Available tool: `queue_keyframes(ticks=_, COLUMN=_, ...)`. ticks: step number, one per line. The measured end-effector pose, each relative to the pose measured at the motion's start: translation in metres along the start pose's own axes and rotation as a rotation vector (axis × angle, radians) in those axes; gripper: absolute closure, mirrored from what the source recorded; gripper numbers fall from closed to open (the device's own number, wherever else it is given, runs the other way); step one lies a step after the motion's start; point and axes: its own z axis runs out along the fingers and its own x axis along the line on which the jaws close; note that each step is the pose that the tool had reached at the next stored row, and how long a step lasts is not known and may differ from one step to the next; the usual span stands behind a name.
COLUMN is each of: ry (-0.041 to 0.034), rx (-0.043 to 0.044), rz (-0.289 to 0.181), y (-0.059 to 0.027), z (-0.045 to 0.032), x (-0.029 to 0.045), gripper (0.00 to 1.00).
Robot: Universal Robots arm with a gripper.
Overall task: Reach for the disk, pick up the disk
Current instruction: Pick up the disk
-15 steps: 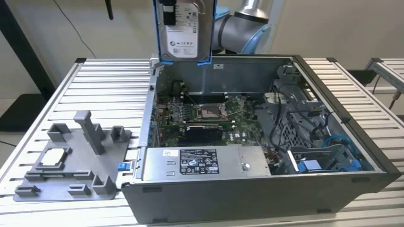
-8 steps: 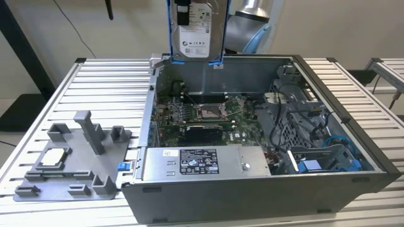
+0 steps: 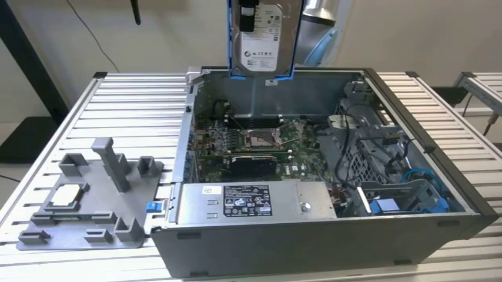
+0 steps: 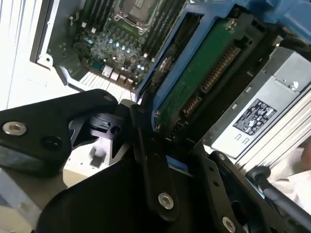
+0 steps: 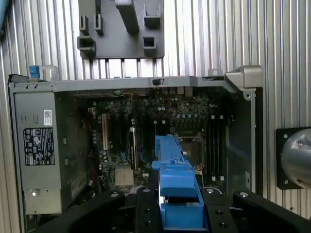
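Disk (image 3: 265, 38) hung upright, held clear above the open computer case (image 3: 314, 247), jaws clamped on its blue rails (image 5: 177, 179). Risk: the grip sat on smooth plastic, so a slip could drop it onto the motherboard (image 3: 255, 141) below. Case also held a power supply (image 3: 251, 202) and a blue bracket (image 3: 392, 205). Grey fixture (image 3: 94, 214) on the worktop (image 3: 133, 106) held a small chip (image 3: 67, 195).

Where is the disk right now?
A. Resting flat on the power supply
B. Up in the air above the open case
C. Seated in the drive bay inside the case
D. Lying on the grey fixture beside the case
B: in the exterior view the disk hangs upright above the case, touching nothing below it, and in the first wrist view the end effector grips its blue rail.
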Motion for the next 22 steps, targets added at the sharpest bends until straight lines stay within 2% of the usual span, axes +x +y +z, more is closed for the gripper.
queue_keyframes(ticks=22, ry=0.0000, rx=-0.0005, rz=0.000, y=-0.0844, z=-0.0010, x=-0.0059, gripper=1.00)
